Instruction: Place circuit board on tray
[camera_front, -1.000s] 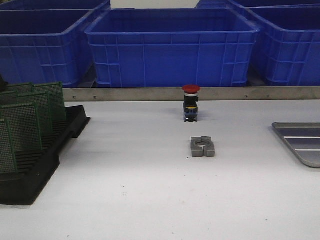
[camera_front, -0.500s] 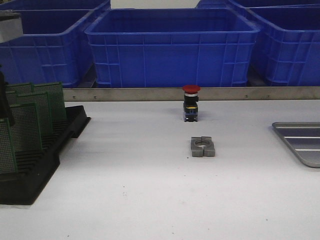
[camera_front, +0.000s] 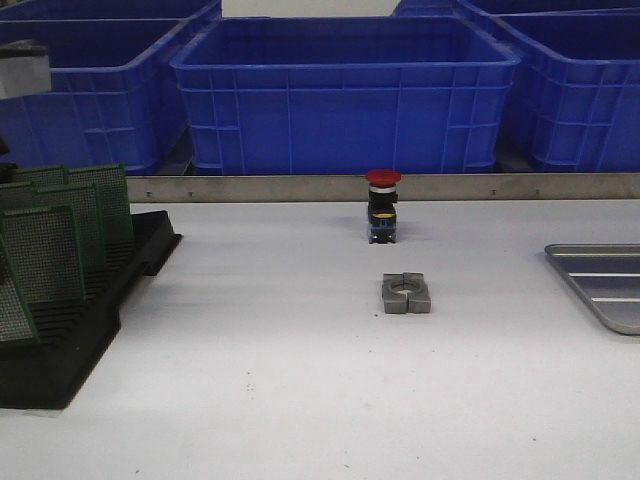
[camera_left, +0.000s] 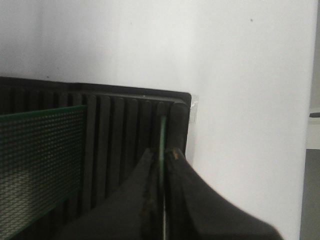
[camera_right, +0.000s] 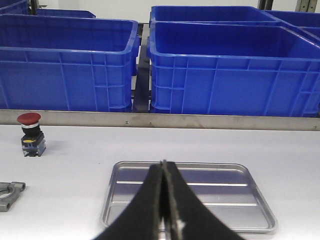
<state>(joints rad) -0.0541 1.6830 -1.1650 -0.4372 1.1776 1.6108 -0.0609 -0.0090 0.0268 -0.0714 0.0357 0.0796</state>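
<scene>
Tabletop (camera_front: 300, 400) is seen white and smooth in the front view, with broad open room between the black slotted rack (camera_front: 70, 330) at the left edge and the tray (camera_front: 600, 285), which is cut off by the right edge; only a red-capped push button (camera_front: 382, 205) and a grey metal clamp block (camera_front: 405, 294) are set in the middle, and blue bins (camera_front: 345, 95) are lined behind a metal rail. Green perforated circuit boards (camera_front: 60, 250) are held upright in the rack's slots. In the left wrist view, the left gripper (camera_left: 161, 160) is seen closed on the thin edge of a circuit board (camera_left: 162, 140) standing in the rack's end slot. In the right wrist view, the right gripper (camera_right: 163, 172) is shown pressed together with nothing held, above the silver-grey tray (camera_right: 187, 195), whose rounded corners, raised rim and ribbed bottom are visible.
</scene>
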